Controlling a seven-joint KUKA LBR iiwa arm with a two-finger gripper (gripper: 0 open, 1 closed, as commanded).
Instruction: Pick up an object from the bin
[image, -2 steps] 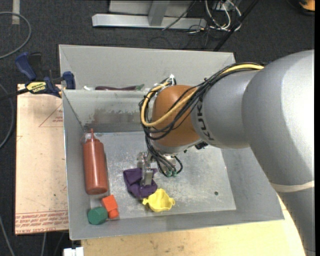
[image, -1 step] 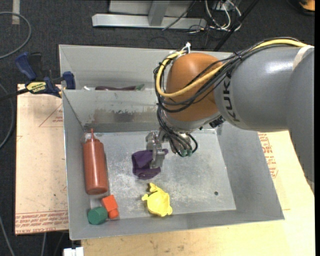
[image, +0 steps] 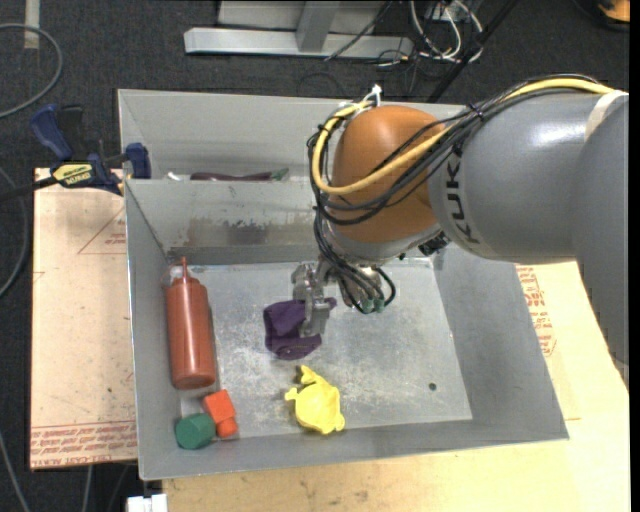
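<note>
My gripper (image: 312, 305) reaches down into the middle of the bin, its metal fingers right at a crumpled purple object (image: 285, 330) that lies on the bin floor. One finger presses against the purple object's right side; I cannot make out whether the fingers are closed on it. Just in front of it lies a yellow lumpy toy (image: 317, 403).
A reddish-brown squeeze bottle (image: 190, 331) lies along the left wall. An orange block (image: 221, 412) and a green rounded piece (image: 195, 431) sit in the near left corner. The arm with its orange dome and cables hangs over the bin's back right.
</note>
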